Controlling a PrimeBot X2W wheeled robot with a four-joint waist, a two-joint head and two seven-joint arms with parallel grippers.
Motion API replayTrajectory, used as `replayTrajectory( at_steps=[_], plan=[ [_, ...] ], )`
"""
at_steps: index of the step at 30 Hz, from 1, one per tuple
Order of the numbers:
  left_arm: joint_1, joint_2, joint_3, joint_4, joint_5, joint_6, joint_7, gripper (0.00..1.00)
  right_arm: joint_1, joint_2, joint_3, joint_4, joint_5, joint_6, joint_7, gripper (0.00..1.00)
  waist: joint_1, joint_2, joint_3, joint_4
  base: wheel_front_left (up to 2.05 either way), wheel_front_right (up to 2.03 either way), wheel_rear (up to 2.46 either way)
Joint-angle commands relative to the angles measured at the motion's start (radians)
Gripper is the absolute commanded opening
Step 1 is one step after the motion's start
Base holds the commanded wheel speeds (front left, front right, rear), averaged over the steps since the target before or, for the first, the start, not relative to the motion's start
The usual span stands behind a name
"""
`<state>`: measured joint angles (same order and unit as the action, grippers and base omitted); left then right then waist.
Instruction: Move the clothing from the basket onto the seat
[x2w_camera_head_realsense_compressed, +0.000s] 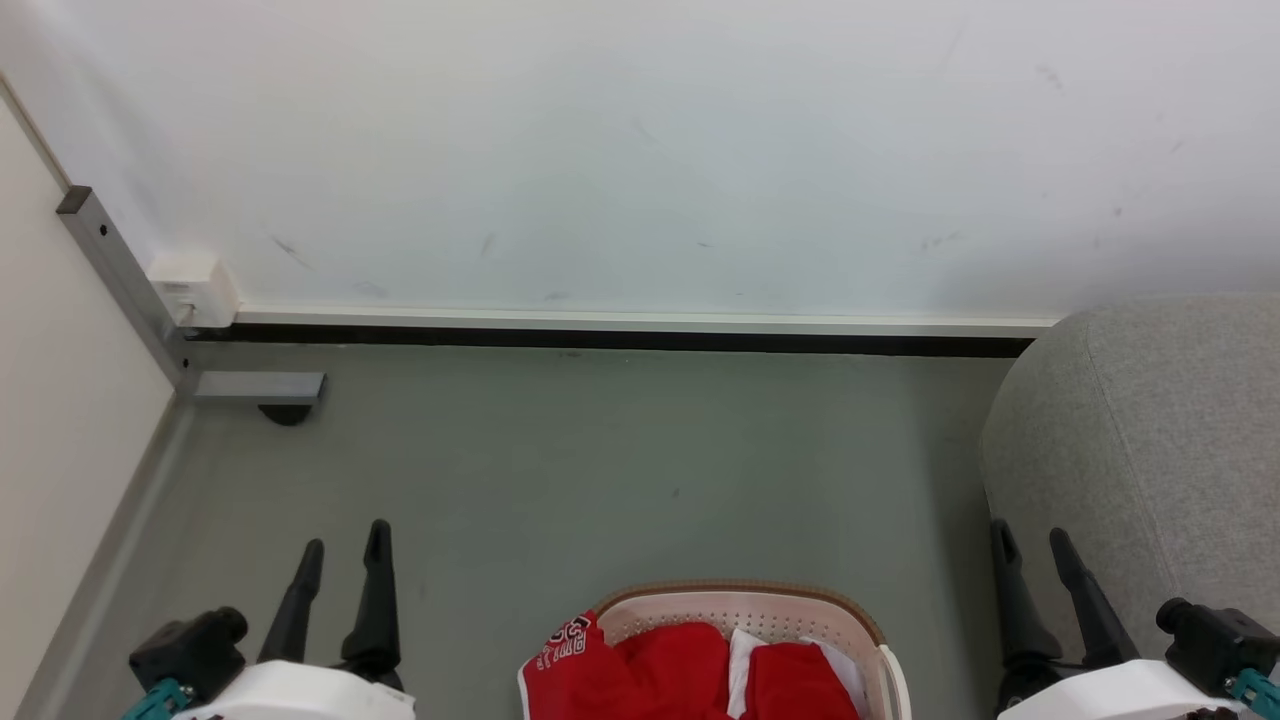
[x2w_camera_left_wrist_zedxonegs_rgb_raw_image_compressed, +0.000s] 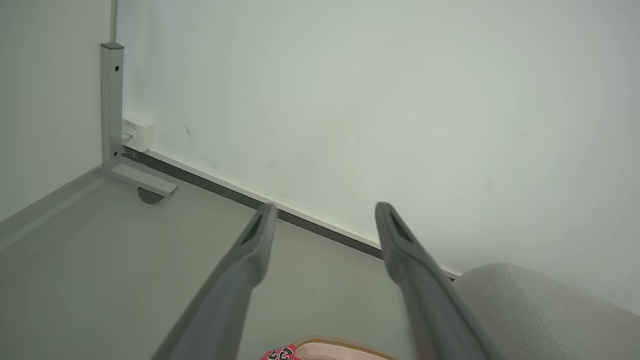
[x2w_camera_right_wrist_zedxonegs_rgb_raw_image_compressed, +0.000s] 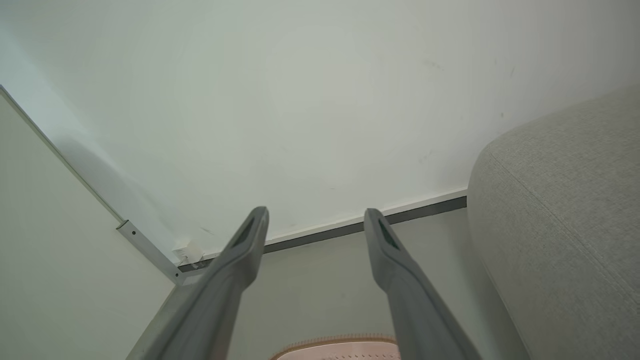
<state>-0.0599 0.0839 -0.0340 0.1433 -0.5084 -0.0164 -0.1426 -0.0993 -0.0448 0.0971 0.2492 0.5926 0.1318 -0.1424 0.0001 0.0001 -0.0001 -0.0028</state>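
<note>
Grey floor: one basket of red clothing, one seat

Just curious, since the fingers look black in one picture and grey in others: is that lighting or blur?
Head view: even soft light, no glare, the left gripper and right gripper sharp and black. Left wrist view: fingers close to the lens, washed grey, slightly soft. Right wrist view: the same grey haze; the seat weave is visible.
</note>
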Motion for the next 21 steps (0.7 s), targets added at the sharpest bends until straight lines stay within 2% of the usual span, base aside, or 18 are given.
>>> replayTrajectory(
  at_steps=[1, 21],
  plan=[
    [0.002, 0.014, -0.002, -0.012, 0.035, 0.004, -0.01, 1.0, -0.02, -0.007, 0.006, -0.001, -0.035, -0.001, -0.01, 1.0, 0.0, -0.0001, 0.0, 0.0, 0.0, 0.0, 0.0],
    [0.009, 0.015, -0.022, -0.03, 0.213, 0.007, -0.057, 1.0, -0.028, -0.008, 0.043, -0.017, -0.189, -0.001, -0.057, 1.0, 0.0, -0.0001, -0.001, -0.001, 0.0, 0.0, 0.0]
  ],
)
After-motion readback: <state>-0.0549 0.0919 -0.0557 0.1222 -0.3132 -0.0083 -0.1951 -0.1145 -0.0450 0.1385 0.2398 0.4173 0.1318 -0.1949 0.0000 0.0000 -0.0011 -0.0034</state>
